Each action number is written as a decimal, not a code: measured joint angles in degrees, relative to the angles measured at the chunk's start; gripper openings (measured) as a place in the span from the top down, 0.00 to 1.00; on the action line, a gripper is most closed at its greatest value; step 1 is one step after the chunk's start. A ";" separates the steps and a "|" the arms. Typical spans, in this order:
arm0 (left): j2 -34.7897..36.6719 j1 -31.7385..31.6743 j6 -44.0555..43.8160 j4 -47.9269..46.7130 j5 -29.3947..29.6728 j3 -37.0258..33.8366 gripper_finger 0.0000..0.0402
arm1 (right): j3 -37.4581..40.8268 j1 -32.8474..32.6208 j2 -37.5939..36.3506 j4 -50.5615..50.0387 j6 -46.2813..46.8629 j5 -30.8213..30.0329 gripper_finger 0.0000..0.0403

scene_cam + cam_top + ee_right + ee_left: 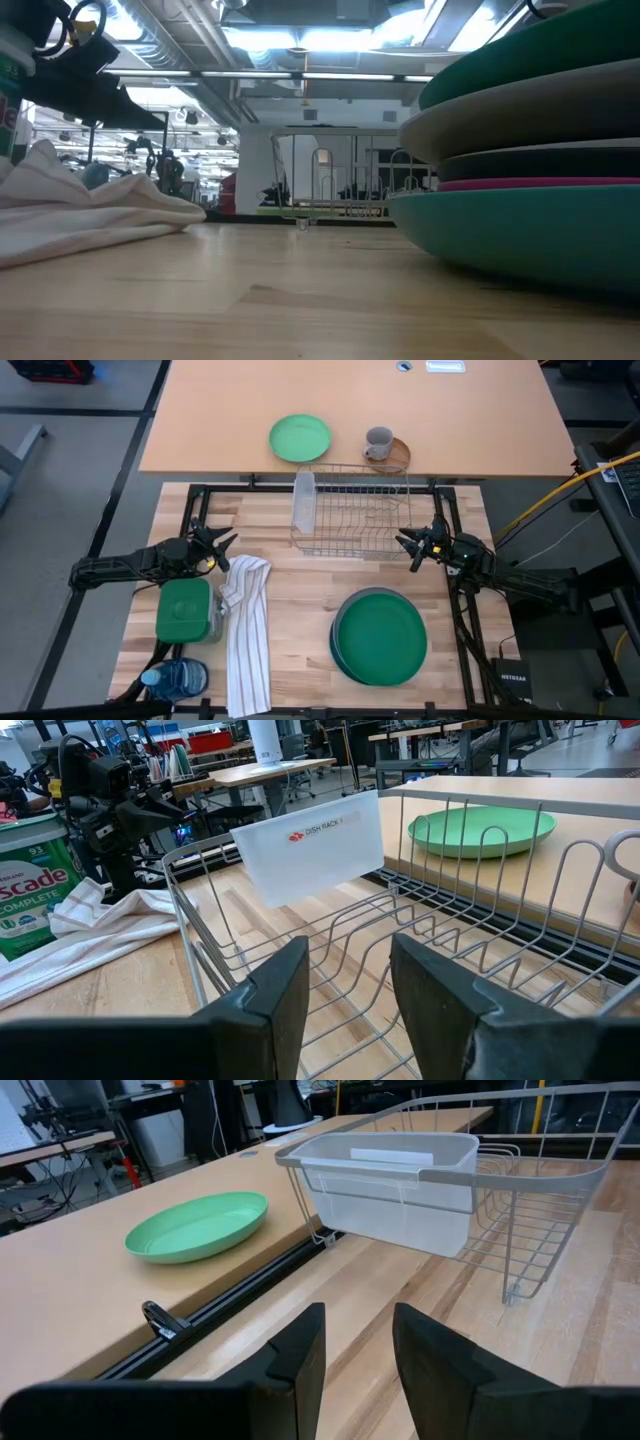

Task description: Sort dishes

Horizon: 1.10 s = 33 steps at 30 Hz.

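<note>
Five plates point(380, 637) sit stacked on the wood surface point(300, 645) near my right side, dark green on top, untouched. Both my grippers hang empty w/ fingers apart: left gripper point(222, 544) by the striped towel point(246, 630), right gripper point(407, 543) just beside the wire dish rack point(350, 510). Risks: the right one snags rack wires swinging to the stack; thin rims lie flush, so I could lift two plates or slip.

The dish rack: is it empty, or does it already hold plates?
Empty: the dish rack shows bare wires; the plates are stacked on the table.
</note>
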<state>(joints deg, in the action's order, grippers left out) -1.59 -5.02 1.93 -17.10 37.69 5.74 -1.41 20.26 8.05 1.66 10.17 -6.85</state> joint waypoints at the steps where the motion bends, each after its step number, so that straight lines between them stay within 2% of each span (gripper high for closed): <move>1: -0.01 -0.01 0.00 0.00 0.00 0.00 0.73 | 0.00 -0.01 0.00 0.11 0.02 0.00 0.63; 6: -0.02 -0.01 -0.32 0.00 -0.02 0.02 0.73 | 0.13 0.01 0.04 1.10 0.11 0.00 0.63; 12: -0.01 -0.01 -7.62 0.04 0.00 0.00 0.73 | 0.13 -0.01 0.04 1.21 0.11 0.12 0.63; 17: 0.00 -0.01 -5.26 0.02 -0.02 0.00 0.73 | 0.13 -0.01 0.04 2.48 1.55 0.82 0.63; 25: -0.02 -0.02 -4.81 0.17 -0.02 0.00 0.73 | -1.12 -0.01 0.04 11.53 6.29 11.27 0.63; 29: -0.02 -0.01 -4.87 0.17 -0.02 0.00 0.73 | -6.70 -0.01 0.11 5.92 6.83 16.60 0.63; 33: 0.00 0.00 -4.91 0.17 -0.01 0.00 0.73 | -14.68 -0.01 1.49 -4.34 10.60 19.76 0.63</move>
<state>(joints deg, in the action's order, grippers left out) -1.59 -5.03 -2.97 -16.93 37.68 5.74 -16.09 20.25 9.55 -2.68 20.77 12.91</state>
